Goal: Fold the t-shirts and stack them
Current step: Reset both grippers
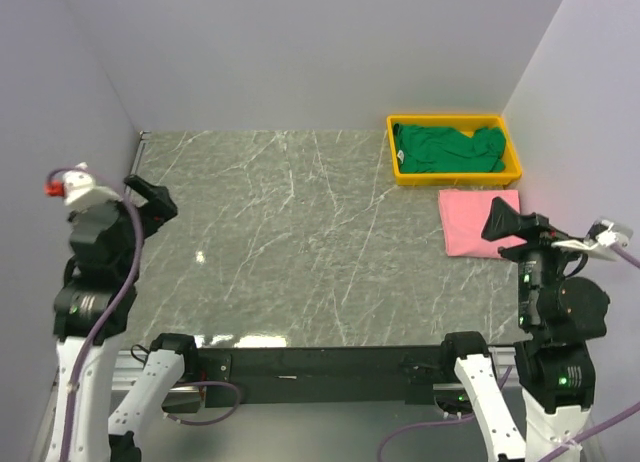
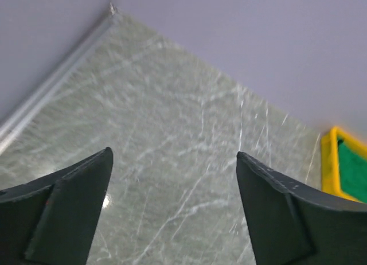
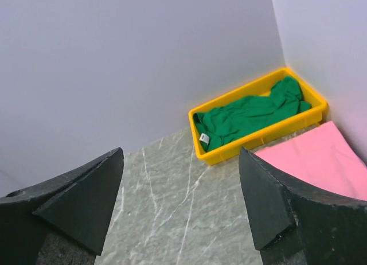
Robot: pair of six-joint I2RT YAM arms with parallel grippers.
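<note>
The pink t-shirt point(image 1: 478, 220) lies folded flat on the table at the right, just in front of the yellow tray; it also shows in the right wrist view point(image 3: 315, 159). The dark green t-shirt point(image 1: 447, 148) lies crumpled inside the tray, with a white label showing in the right wrist view point(image 3: 249, 115). My right gripper point(image 1: 507, 222) is open and empty, raised near the pink shirt's right edge. My left gripper point(image 1: 152, 196) is open and empty, raised at the far left, far from both shirts.
The yellow tray point(image 1: 455, 174) stands at the back right corner against the walls, also in the right wrist view point(image 3: 261, 137) and at the left wrist view's edge point(image 2: 328, 162). Grey walls bound the marbled table point(image 1: 290, 242) on three sides.
</note>
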